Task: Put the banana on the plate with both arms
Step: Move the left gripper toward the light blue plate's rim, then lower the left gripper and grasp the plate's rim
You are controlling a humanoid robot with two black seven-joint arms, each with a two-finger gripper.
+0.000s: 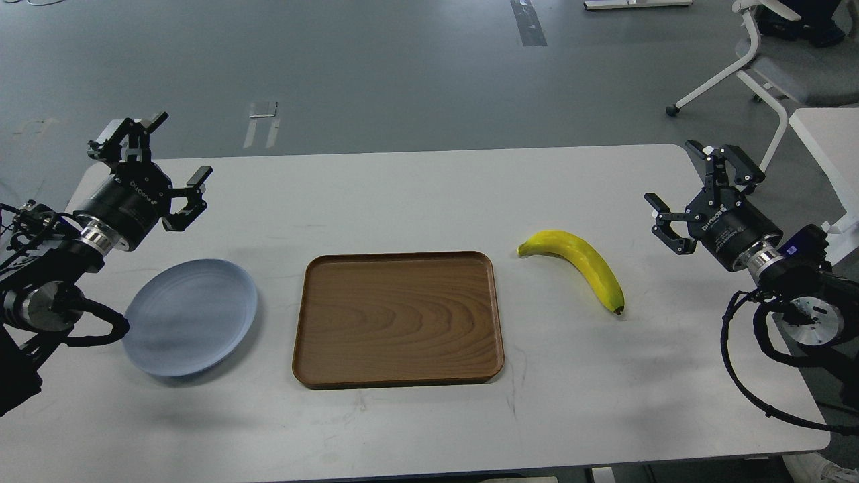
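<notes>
A yellow banana [578, 263] lies on the white table [416, 194], right of centre, its stem pointing left and its dark tip toward the near right. The pale blue-grey plate [190, 316] rests on the table's left side. My left gripper [163, 158] hovers above the table's far left corner, behind the plate, fingers spread wide and empty. My right gripper [702, 190] hangs open and empty at the far right, to the right of the banana and apart from it.
A brown wooden tray [398, 318] sits empty in the middle of the table, between plate and banana. A white office chair [772, 64] and another white table's corner [829, 144] stand off to the far right.
</notes>
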